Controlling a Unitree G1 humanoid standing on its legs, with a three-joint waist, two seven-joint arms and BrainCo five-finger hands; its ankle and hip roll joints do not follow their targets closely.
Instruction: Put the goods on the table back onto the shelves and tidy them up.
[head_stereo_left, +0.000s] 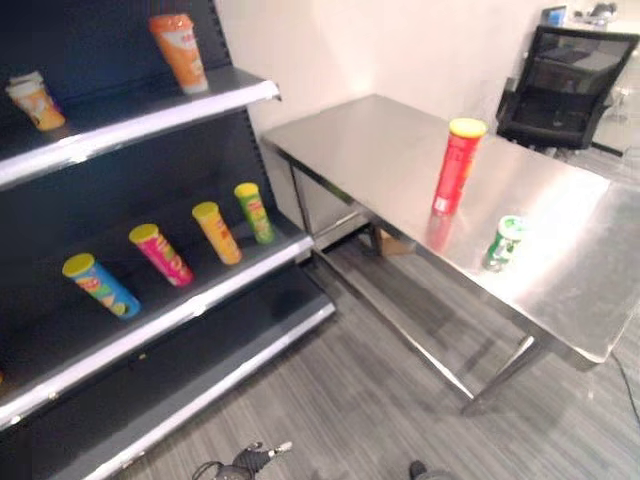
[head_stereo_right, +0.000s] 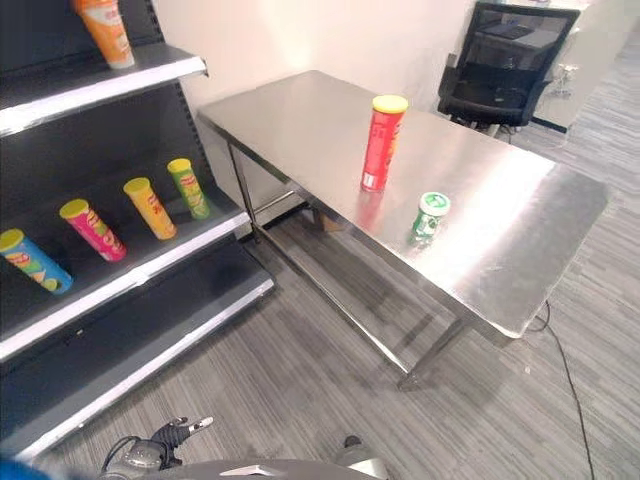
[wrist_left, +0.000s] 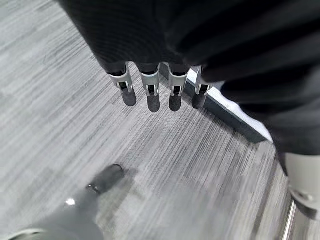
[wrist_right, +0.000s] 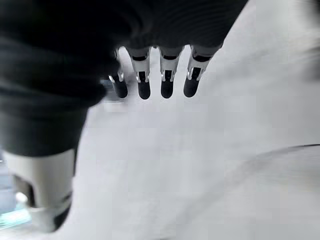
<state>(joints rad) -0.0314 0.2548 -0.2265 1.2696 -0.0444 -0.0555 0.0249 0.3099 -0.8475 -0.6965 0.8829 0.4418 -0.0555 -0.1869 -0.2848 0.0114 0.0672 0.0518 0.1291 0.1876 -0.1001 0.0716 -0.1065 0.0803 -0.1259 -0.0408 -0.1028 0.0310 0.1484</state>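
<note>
Standing upright on the steel table (head_stereo_right: 300, 110), the red chip canister (head_stereo_right: 383, 143) and short green can (head_stereo_right: 430, 217) are waiting near each other. Both are looking light, rigid and slick; gripping mid-body seems safest. Left hand (wrist_left: 150, 92) and right hand (wrist_right: 152, 82) are hanging empty, fingers straight.

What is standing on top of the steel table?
On the steel table stand a tall red can and a short green can, apart from each other.

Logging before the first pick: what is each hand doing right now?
Left hand: open, holding nothing.
Right hand: open, holding nothing.
</note>
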